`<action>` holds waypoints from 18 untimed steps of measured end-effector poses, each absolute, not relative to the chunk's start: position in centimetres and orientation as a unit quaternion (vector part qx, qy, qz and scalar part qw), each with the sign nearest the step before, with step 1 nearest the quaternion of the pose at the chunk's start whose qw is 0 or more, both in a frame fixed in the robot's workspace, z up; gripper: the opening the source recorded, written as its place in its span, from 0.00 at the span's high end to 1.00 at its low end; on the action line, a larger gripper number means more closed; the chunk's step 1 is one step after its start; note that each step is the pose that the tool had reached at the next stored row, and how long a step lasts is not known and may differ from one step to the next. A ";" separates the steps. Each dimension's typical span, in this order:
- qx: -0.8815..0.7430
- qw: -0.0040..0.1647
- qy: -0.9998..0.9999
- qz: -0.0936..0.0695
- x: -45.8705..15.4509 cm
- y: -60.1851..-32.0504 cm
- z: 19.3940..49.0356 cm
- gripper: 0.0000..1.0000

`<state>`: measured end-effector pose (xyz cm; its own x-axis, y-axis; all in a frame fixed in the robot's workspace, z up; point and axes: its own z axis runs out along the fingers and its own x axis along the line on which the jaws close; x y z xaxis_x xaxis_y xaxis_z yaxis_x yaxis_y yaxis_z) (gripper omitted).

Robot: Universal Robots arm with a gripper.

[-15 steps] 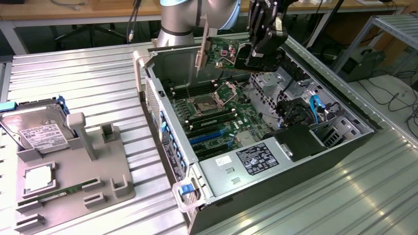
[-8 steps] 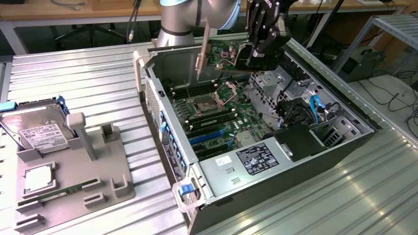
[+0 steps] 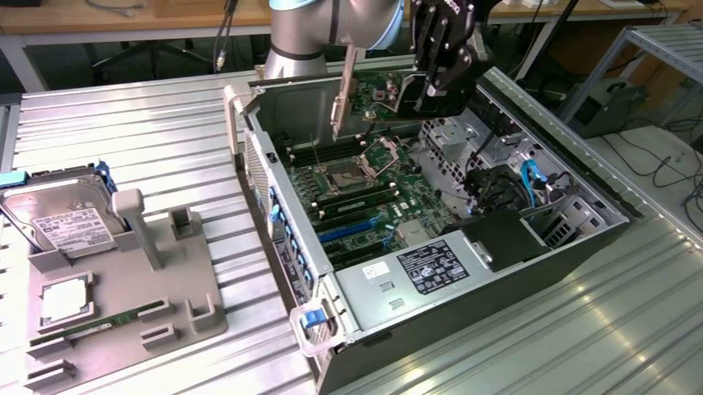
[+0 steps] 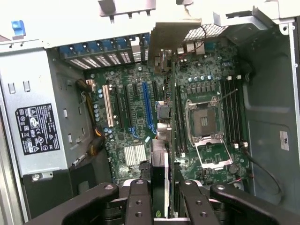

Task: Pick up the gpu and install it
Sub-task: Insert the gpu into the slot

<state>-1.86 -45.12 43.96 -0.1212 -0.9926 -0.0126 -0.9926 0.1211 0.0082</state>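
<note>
- One gpu [image 3: 384, 92] hangs upright over the open computer case [image 3: 283, 216], near twelve o'clock in the exterior view, with its pale bracket [image 3: 342, 86] at its nine o'clock end.
- The gripper [image 3: 437, 89] is clamped on the card; in the wrist view its fingers [image 4: 138, 201] pinch the thin card [image 4: 161, 180] edge-on.
- By my judgement the pickup is done and the card is above the motherboard [image 3: 363, 185], not yet seated.
- Seating calls for its edge lined over the blue slot [image 4: 147, 107], bracket toward the case's rear wall.

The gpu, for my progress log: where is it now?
The gpu hangs in the claw above the open computer case, over the motherboard, near the exterior view's top centre.
</note>
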 end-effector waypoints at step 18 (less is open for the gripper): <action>-0.703 0.002 0.711 0.007 -1.9 -45.1 43.2 0.73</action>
<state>-1.86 -45.11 43.16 -0.0107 -0.9999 -0.0125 -0.9999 0.0106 0.0073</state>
